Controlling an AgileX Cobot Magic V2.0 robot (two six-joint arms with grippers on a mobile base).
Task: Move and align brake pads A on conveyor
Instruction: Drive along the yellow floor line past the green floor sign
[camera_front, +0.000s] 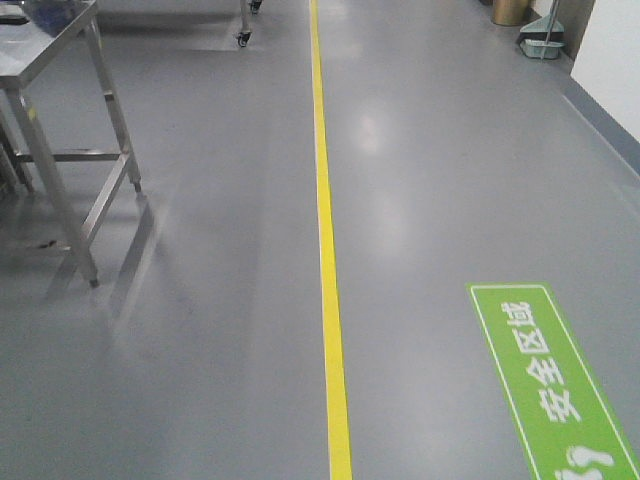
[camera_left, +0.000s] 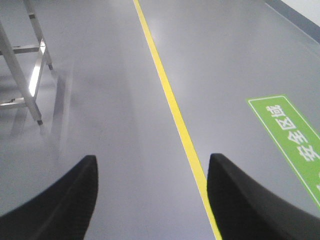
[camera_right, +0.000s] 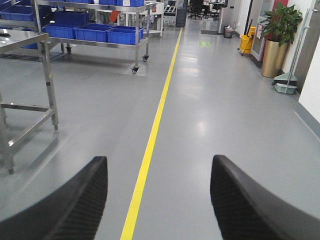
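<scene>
Two claws are seen, each from its own wrist camera, and both are released. The left claw (camera_left: 151, 162) is held with its black fingers (camera_left: 60, 200) spread wide, only grey floor (camera_left: 125, 125) and part of a yellow line being framed between them. The right claw (camera_right: 159, 162) is spread likewise, and nothing is gripped.

Where the pads and the conveyor lie cannot be told, since neither is caught by any of the three views.

A yellow line (camera_front: 325, 220) is painted along the floor and runs away from the robot. In the left wrist view it passes just left of the claw's right-hand finger; in the right wrist view it is framed between the fingers. A green sign (camera_front: 545, 380) with white characters is laid on the floor to the right of the line. A steel tabletop (camera_front: 40, 55) on bare legs is placed to the left, well apart from the line.

Farther off, in the right wrist view, a wheeled rack (camera_right: 137, 45) is loaded with blue bins (camera_right: 107, 34), and a plant (camera_right: 282, 22) in a gold pot (camera_right: 272, 57) is set by the right wall.
</scene>
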